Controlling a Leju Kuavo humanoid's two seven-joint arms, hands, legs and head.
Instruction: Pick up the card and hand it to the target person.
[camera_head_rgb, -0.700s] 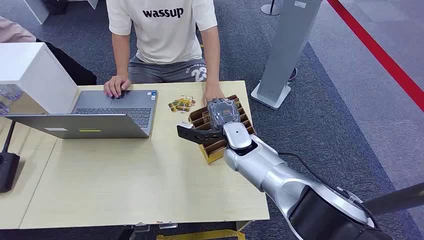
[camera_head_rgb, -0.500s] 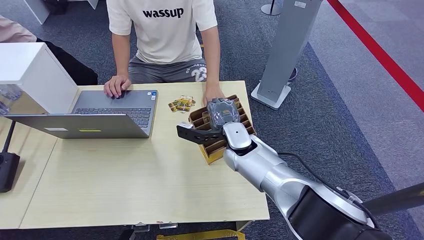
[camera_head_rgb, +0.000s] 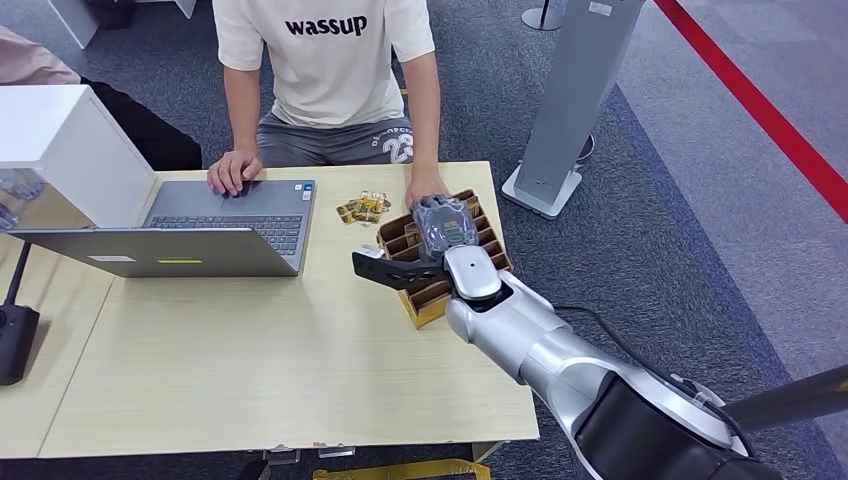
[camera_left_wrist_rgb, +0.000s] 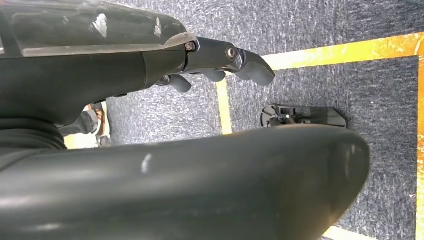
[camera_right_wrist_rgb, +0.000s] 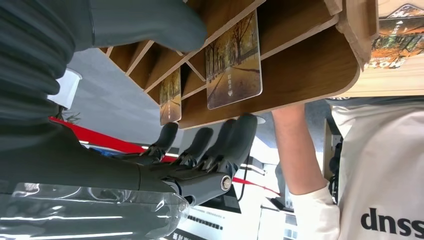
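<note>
Fingers (camera_right_wrist_rgb: 235, 135) of right hand (camera_head_rgb: 445, 235) spread over rack (camera_head_rgb: 432, 300), gripping nothing. Card (camera_right_wrist_rgb: 234, 62) upright in slot. Left hand (camera_left_wrist_rgb: 220, 60) fingers loosely apart.

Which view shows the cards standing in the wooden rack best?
The right wrist view: two cards stand close up in the rack's slots, pictures legible. In the head view the right hand covers much of the rack. The left wrist view looks at carpet.

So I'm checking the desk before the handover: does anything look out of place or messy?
Mostly tidy. The one odd spot is a small loose pile of cards lying on the table between the laptop and the wooden card rack, instead of standing in its slots. The right hand is at the rack.
</note>
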